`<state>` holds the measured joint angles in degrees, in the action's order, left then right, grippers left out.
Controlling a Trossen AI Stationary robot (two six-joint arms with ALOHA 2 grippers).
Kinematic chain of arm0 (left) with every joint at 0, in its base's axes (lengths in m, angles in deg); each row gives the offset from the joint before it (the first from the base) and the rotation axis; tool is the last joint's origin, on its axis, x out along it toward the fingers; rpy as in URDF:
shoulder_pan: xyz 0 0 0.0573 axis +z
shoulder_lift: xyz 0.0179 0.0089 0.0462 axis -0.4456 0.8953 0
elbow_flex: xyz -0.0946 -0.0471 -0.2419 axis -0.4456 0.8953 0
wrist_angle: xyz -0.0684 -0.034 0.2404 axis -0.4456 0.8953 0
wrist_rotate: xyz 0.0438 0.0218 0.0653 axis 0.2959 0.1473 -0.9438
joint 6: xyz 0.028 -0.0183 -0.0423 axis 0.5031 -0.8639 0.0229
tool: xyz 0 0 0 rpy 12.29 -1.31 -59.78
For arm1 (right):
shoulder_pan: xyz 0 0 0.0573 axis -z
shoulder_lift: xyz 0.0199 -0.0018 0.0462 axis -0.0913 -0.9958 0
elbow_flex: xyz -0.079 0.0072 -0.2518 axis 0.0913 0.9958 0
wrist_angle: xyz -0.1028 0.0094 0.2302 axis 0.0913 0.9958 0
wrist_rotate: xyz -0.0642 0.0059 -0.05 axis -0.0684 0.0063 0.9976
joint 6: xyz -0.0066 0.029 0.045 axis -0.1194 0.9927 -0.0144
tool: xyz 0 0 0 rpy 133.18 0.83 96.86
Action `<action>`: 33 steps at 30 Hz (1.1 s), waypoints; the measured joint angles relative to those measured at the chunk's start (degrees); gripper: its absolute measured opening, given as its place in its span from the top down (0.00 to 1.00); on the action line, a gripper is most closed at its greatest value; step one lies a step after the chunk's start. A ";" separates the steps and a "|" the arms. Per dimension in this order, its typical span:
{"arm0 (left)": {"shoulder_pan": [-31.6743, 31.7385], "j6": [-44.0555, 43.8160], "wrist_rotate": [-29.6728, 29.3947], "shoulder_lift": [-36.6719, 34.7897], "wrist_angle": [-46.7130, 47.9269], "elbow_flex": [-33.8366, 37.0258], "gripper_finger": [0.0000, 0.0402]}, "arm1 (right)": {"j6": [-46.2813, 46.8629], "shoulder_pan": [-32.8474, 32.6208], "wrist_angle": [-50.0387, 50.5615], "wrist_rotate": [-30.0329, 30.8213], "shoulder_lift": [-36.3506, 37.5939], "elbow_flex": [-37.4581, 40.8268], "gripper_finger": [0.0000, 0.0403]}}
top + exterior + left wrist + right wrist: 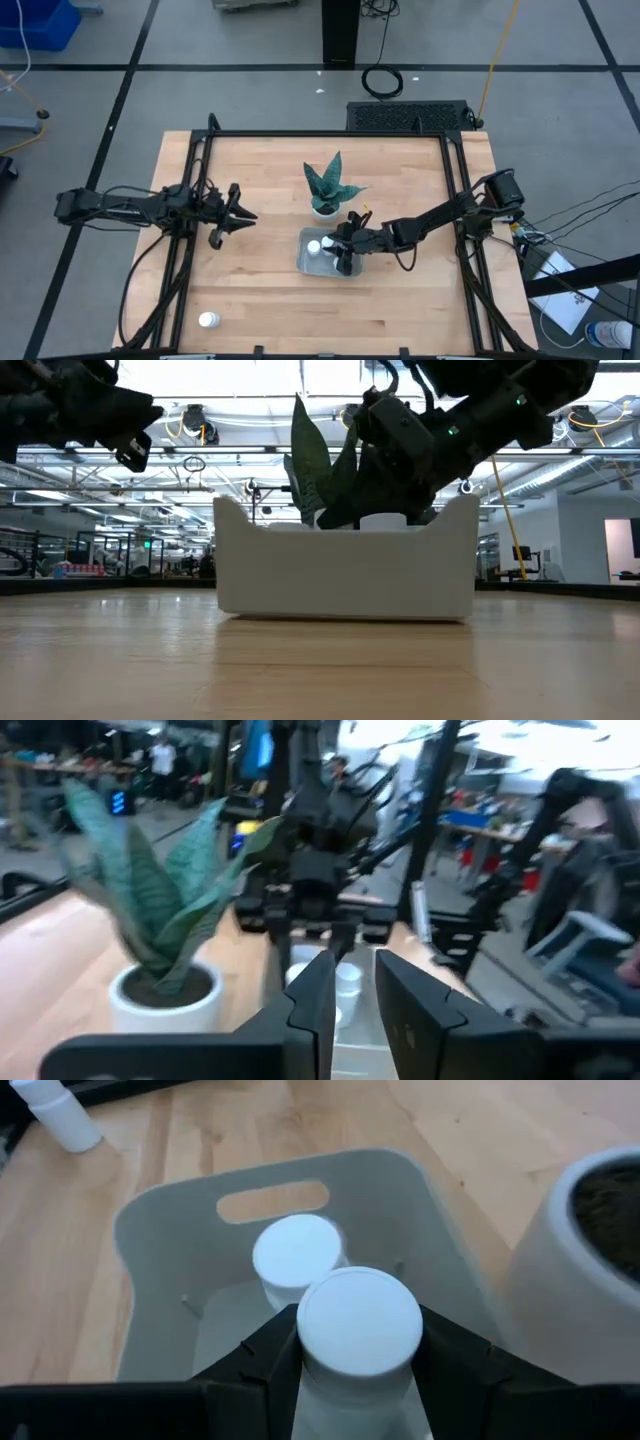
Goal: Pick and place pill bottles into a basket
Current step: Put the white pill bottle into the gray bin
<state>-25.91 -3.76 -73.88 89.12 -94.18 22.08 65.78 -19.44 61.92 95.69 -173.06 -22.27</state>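
Observation:
The pale grey basket stands mid-table, and also shows in the low view. Two white pill bottles stand upright inside it. My right gripper is over the basket, shut on a third bottle. A fourth bottle lies on the table near the front left and shows far off in the right wrist view. My left gripper hovers left of the basket, empty, its fingers a narrow gap apart. My right gripper pinches the bottle between its two fingers, one on each side of its body just below the cap. The bottle stands upright in the hold, inside the basket's walls; its bottom is hidden by the cap and fingers.
A white pot with a green spiky plant stands just behind the basket, close to my right gripper. Bare wooden table lies to the left and front of the basket. Black frame rails run along the table's sides.

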 joint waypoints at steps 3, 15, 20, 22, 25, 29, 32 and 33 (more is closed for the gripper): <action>-0.05 -1.48 1.39 0.00 -5.74 3.42 0.81 | 0.30 -0.02 -1.55 -0.21 -1.35 0.02 0.63; 0.01 -2.68 1.33 0.10 -5.53 4.82 0.81 | -1.04 0.60 -1.18 0.02 -1.73 0.02 0.61; 0.01 -2.68 1.33 0.10 -5.53 4.82 0.81 | -1.06 1.07 -0.88 -0.04 -1.73 0.02 0.61; 0.01 -2.91 1.33 0.10 -5.51 4.82 0.81 | -1.06 1.07 -0.88 -0.03 -1.73 0.02 0.60; 0.01 -2.93 1.35 0.10 -5.49 4.82 0.81 | -1.06 1.07 -0.88 -0.06 -1.73 0.02 0.58; 0.01 -2.96 1.35 0.10 -5.49 4.82 0.81 | -1.06 1.07 -0.89 -0.05 -1.73 0.02 0.57; 0.01 -3.07 1.35 0.10 -5.47 4.82 0.81 | -1.03 1.07 -2.19 -0.01 -1.73 0.02 0.56; 0.01 -3.07 1.35 0.10 -5.47 4.82 0.81 | -1.02 1.07 -2.80 0.05 -1.73 0.02 0.56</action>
<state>-25.90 -6.83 -72.52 89.22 -99.65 26.90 64.77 -18.36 59.12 95.74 -174.79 -22.24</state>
